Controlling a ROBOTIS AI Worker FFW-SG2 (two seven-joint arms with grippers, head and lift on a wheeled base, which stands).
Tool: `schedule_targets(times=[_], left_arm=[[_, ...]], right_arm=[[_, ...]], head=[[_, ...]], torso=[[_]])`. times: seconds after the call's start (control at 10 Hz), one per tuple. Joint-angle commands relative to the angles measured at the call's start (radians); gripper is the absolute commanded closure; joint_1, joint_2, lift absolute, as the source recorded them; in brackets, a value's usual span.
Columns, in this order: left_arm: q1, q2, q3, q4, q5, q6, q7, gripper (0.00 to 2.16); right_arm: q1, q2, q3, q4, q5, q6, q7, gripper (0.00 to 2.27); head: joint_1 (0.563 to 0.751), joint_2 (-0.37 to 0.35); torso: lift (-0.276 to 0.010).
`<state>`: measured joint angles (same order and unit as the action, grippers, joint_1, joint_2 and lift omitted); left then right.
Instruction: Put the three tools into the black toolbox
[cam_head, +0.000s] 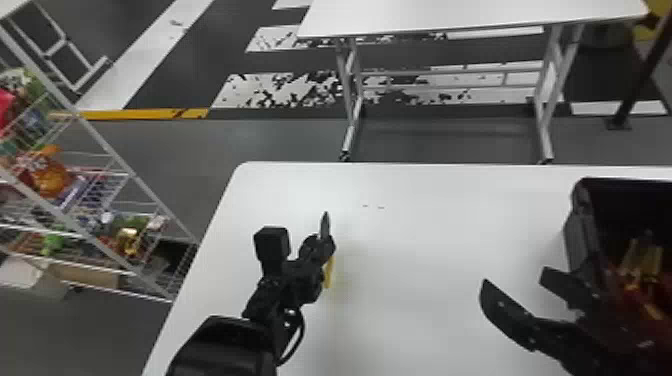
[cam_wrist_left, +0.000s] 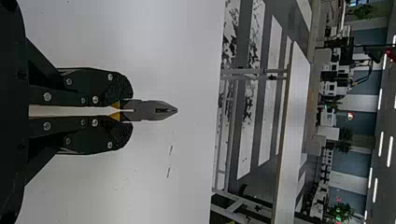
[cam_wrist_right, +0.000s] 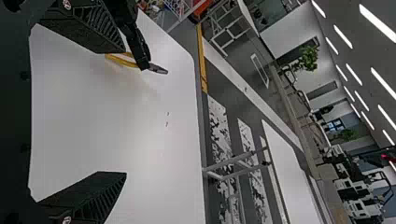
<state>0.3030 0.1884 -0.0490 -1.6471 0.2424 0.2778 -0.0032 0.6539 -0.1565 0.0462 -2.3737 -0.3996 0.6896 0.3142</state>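
Item: one pair of pliers with a grey metal head and slim yellow handles (cam_head: 325, 225), the head smooth and tapered to a point. Your left gripper (cam_head: 318, 245), matt black, with rounded, rough-textured fingertips and bright round screw heads, is closed on them. Your right gripper (cam_head: 514, 278), also black, has wedge-shaped fingers (cam_wrist_right: 105, 196) with ribbed faces; they stand wide apart with nothing between them. Item: one deep, open-topped black toolbox (cam_head: 579, 245), straight-walled, holding yellow pieces (cam_head: 641, 257) and red-orange pieces (cam_head: 645, 300), their exact kind too blurred for you to tell.

Surface: a smooth white table (cam_head: 425, 220) with a rounded corner, spreading around and ahead of your left gripper, with two small dark marks beyond its fingertips, to the right. Room: a grey floor (cam_head: 275, 142) with worn white bands and a yellow stripe (cam_head: 145, 114); a second white table (cam_head: 450, 15) on metal legs farther ahead; a white wire rack (cam_head: 115, 155) of colourful goods to the left of your left gripper.

Placement: you have the pliers between the left gripper's fingertips, the pointed head projecting forward past them, the yellow handles running back. Whether they touch the tabletop you cannot tell. The toolbox lies well apart from that gripper, to its right, and near your right gripper.
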Motion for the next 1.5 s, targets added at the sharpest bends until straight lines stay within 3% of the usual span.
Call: schedule_targets(times=[0.0,0.3,0.5,0.7,1.1,1.4], left_arm=[[0.045,0.003,0.001,-0.102,0.0,0.019,0.003,1.38],[0.119,0.009,-0.008,-0.296,0.011,0.111,-0.017,1.39],[0.128,0.011,0.018,-0.399,0.064,0.268,-0.136,1.38],[0.128,0.008,0.06,-0.438,0.146,0.363,-0.255,1.38],[0.128,0.003,0.074,-0.461,0.17,0.381,-0.308,1.38],[0.111,0.0,0.1,-0.461,0.249,0.421,-0.385,1.38]], right_arm=[[-0.005,0.0,0.001,0.002,0.002,0.003,-0.001,0.06],[-0.013,0.0,0.004,0.004,0.004,0.022,-0.006,0.06],[-0.022,-0.002,0.004,0.007,-0.002,0.064,-0.003,0.06],[-0.028,-0.002,0.004,0.007,-0.004,0.092,0.003,0.06],[-0.043,-0.003,0.012,0.022,0.001,0.138,0.019,0.06],[-0.073,-0.005,0.024,0.027,0.002,0.215,0.039,0.06]], head=[[0.695,0.238],[0.695,0.218],[0.695,0.181],[0.695,0.146],[0.695,0.119],[0.695,0.122]], torso=[[-0.051],[-0.051],[-0.051],[-0.051],[-0.051],[-0.051]])
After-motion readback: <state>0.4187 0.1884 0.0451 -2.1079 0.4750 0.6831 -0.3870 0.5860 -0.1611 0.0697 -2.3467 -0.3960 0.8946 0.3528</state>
